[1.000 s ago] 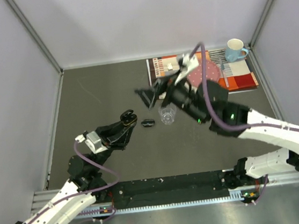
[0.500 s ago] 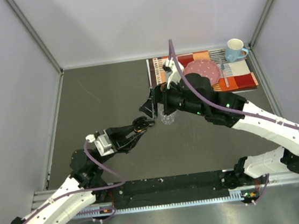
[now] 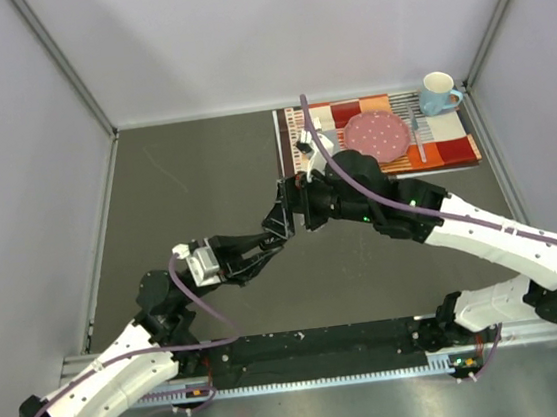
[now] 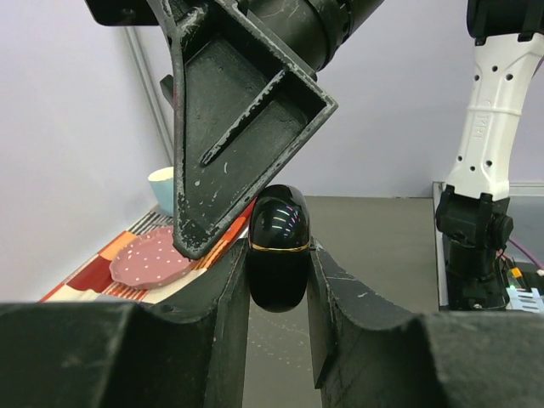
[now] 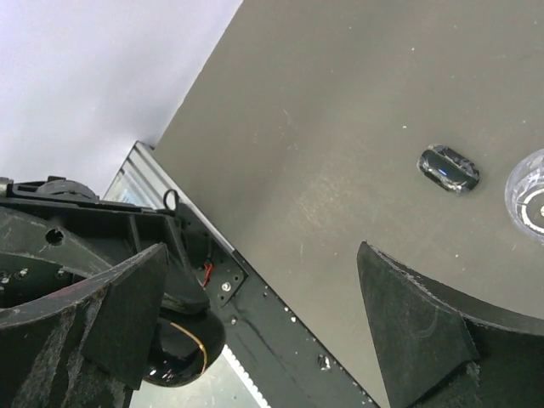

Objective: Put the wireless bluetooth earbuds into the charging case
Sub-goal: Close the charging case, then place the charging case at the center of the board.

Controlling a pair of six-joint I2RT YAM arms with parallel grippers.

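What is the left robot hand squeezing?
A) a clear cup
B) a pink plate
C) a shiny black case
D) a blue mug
C: in the left wrist view, the left gripper is shut on the shiny black case, pinching it from both sides.

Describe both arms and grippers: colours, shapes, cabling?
The left arm and right arm both have white shells dotted with small holes on the long links, with black joints and wrists. A purple cable runs loosely along each. The left gripper and right gripper are matte black with scuffed, whitish-worn edges. The right's fingers are hollowed triangular plates with a rib inside.
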